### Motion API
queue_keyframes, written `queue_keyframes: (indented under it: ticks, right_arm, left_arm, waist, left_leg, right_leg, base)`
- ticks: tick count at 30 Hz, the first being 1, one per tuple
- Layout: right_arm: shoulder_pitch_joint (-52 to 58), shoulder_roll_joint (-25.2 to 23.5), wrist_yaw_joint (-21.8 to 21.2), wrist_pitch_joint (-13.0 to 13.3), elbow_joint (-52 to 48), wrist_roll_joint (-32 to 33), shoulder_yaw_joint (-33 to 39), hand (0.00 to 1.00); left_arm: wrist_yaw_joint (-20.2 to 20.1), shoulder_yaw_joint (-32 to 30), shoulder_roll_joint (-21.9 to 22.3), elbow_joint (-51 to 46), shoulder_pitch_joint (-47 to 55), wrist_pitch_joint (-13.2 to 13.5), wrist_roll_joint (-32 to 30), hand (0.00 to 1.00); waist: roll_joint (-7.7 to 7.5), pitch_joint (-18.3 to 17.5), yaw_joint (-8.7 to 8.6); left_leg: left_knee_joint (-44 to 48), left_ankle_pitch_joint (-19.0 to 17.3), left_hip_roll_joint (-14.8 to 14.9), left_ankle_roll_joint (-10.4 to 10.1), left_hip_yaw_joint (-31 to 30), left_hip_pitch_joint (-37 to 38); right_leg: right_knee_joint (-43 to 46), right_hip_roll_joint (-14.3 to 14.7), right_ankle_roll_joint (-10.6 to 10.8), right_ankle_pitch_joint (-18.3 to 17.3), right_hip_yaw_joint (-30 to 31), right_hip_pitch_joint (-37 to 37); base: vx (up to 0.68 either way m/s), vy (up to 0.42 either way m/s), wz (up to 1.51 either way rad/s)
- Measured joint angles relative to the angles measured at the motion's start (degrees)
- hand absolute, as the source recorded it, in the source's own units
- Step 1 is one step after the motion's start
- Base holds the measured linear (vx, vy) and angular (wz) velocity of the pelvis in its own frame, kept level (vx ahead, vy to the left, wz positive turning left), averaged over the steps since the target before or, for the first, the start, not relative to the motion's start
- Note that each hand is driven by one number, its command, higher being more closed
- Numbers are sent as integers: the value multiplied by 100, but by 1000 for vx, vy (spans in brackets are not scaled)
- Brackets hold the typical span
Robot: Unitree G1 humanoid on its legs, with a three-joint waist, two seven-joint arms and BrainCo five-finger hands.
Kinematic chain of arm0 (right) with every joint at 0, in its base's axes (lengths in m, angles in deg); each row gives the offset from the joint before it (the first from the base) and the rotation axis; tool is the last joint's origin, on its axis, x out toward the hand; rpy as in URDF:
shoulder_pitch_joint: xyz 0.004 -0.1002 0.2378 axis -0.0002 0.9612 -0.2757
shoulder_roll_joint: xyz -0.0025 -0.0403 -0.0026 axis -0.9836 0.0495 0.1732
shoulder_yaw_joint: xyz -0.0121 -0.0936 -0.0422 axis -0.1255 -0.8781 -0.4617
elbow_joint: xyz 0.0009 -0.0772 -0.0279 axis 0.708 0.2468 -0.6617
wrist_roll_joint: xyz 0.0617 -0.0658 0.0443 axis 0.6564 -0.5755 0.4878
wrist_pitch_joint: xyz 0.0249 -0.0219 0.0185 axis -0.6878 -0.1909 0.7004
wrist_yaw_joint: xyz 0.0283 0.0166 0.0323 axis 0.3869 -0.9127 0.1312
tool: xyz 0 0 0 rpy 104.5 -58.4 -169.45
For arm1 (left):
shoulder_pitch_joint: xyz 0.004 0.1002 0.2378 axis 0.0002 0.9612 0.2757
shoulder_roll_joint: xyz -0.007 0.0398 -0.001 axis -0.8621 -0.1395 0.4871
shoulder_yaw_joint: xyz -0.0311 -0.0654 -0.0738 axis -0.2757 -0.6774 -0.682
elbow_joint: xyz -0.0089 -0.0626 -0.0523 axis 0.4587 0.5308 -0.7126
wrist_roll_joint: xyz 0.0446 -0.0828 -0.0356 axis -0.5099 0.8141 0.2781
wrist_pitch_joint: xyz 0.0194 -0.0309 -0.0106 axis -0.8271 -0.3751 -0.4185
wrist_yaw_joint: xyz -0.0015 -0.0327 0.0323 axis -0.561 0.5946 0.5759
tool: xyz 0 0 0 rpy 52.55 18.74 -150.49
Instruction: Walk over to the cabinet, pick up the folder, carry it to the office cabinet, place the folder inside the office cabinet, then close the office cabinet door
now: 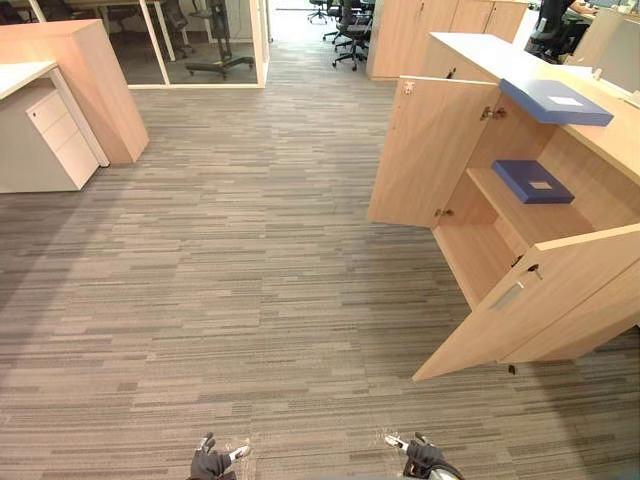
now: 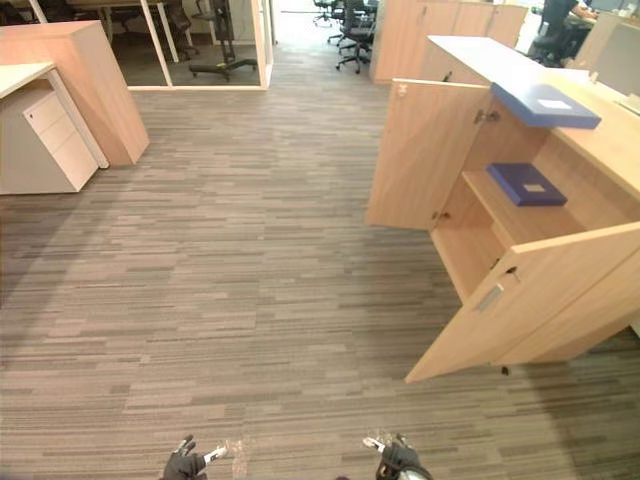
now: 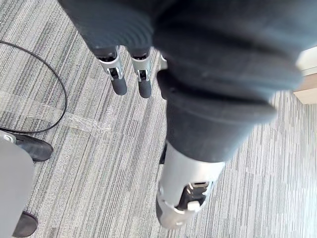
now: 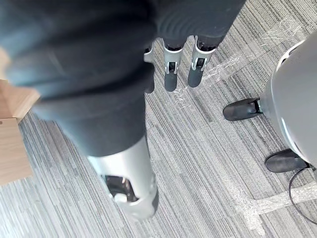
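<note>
left hand (image 1: pixel 210 463) hangs low over the carpet (image 1: pixel 250 250), fingers straight and loose, empty. right hand (image 1: pixel 422 456) is the same. at right, the cabinet (image 1: pixel 480 55) stands wide open. a folder (image 1: pixel 533 181) lies flat on its shelf (image 1: pixel 510 210) and a second folder (image 1: pixel 556 102) lies on top. both are blue with a pale label.

At the right stands the office cabinet (image 1: pixel 470 255), with the upper folder (image 1: pixel 556 102) on its top and the lower folder (image 1: pixel 533 181) on its inner shelf (image 1: pixel 515 212), a drawer unit (image 1: pixel 58 138) far left, chairs (image 1: pixel 350 38) behind.
</note>
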Motion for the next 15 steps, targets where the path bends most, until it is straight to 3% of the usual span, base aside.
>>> queue_keyframes:
  ticks: [6,15]
  right_arm:
    - [6,1,0,-29,-2,-190,-8,0]
    - [61,-79,-42,-223,-107,-363,-98,0]
  left_arm:
    - [-28,456,-5,-258,68,-26,-111,0]
    - [-658,1270,150,-2126,640,-359,-86,0]
  waist:
    - [-18,11,2]
    - [-102,12,38]
  left_leg:
    - [-7,5,-6,6,-61,-13]
    - [-83,13,-7,18,-103,-8]
  right_leg:
    - [0,-9,25,-19,-63,4]
    - [-1,-22,66,-49,-118,0]
  base:
    - [-3,6,5]
    - [12,9,3]
